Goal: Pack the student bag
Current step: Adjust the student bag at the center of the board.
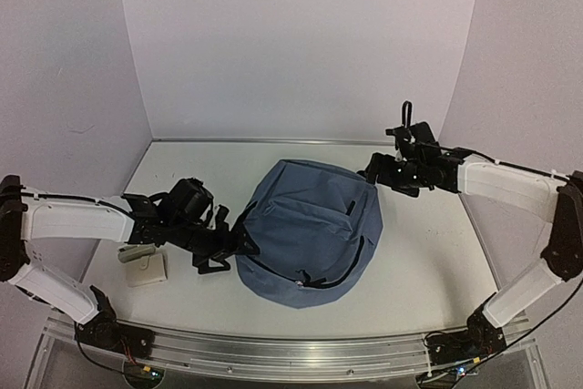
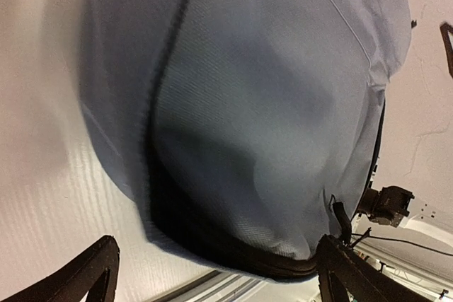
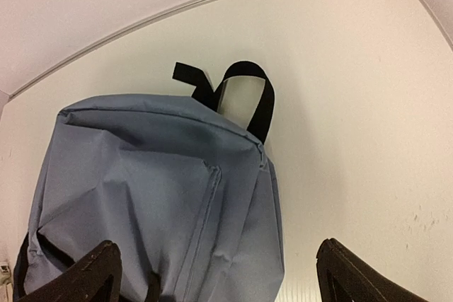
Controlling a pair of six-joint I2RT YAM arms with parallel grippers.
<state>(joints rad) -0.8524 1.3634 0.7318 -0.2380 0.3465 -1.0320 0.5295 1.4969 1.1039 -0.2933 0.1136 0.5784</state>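
While the student bag (image 1: pixel 310 230) sits central on the counter (image 1: pixel 437 252), left end effector (image 1: pixel 239 245) and right end effector (image 1: pixel 373 170) flank it, wide open, empty, likely for repositioning.

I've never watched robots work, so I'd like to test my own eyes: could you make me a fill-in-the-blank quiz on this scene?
1. The backpack lies ____ the two arms.
2. Its fabric is blue, but its carry loop is ____.
3. Both arms' jaws stand ____, holding nothing.
4. The table under it is ____ in colour.
Missing words: between; black; open; white.
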